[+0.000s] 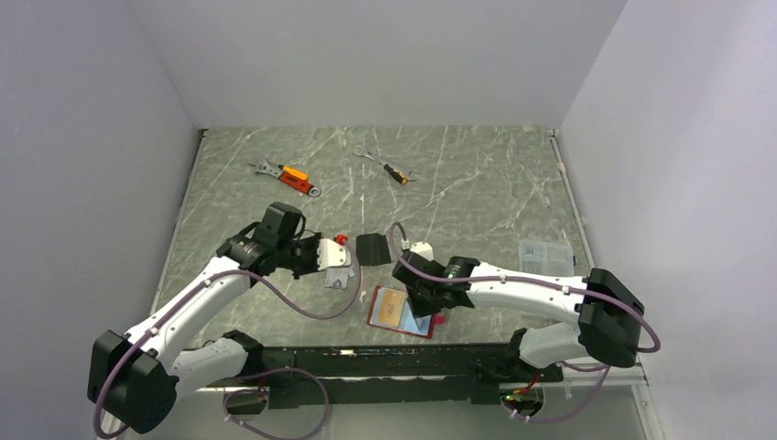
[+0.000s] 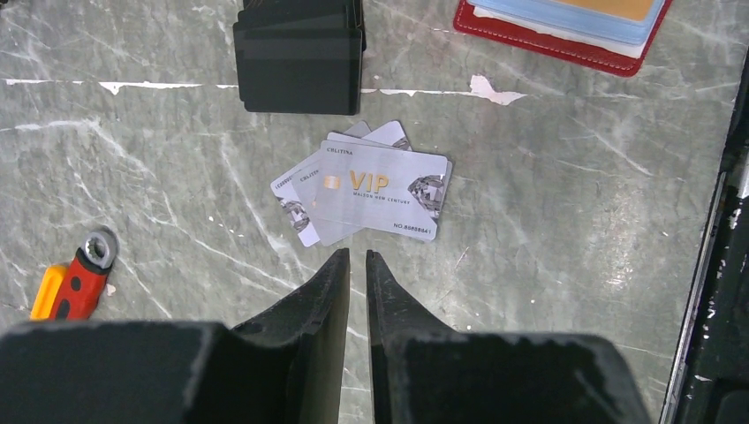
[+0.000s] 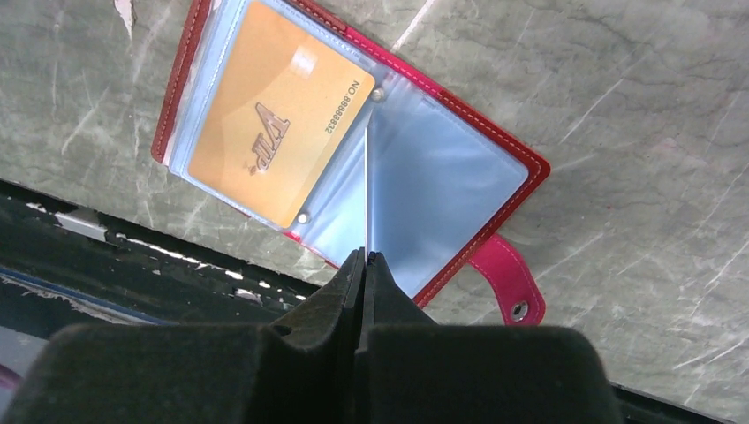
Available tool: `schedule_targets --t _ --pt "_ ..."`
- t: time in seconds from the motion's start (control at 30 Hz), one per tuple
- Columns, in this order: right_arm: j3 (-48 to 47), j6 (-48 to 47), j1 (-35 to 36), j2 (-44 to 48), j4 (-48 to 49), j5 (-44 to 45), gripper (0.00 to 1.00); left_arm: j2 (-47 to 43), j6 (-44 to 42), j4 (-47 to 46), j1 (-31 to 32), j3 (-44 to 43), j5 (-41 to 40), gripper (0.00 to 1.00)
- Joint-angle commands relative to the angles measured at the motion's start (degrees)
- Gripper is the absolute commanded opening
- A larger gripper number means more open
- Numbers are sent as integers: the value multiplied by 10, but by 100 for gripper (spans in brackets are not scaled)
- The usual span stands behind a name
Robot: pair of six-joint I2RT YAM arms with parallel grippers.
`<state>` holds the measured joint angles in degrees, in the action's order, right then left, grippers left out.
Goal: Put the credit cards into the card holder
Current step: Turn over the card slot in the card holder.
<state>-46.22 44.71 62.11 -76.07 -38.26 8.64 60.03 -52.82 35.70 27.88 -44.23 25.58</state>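
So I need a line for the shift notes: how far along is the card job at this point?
Done: one gold card sits in a pocket of the open card holder. In hand: the right hand pinches a clear pocket leaf upright, while the left hand, jaws barely apart and empty, hovers by the fanned silver cards. Left: those silver cards and the black cards.

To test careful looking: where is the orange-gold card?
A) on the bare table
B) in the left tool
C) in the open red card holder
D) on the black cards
C: the orange-gold card sits in a pocket of the open card holder.
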Motion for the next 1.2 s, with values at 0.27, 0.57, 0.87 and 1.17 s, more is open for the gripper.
schedule_targets --t 0.27,0.57,0.87,1.17 --pt "-33 50 52 -43 -23 80 24 -22 -11 7 6 9 3 18" --pt "-55 48 50 -56 -20 101 20 -22 -15 12 16 11 4 18" --pt "-24 79 35 -22 -26 90 0 6 7 -35 134 28 -65 20" --pt "149 169 9 195 35 1 0 153 5 -72 310 -2 -142 18"
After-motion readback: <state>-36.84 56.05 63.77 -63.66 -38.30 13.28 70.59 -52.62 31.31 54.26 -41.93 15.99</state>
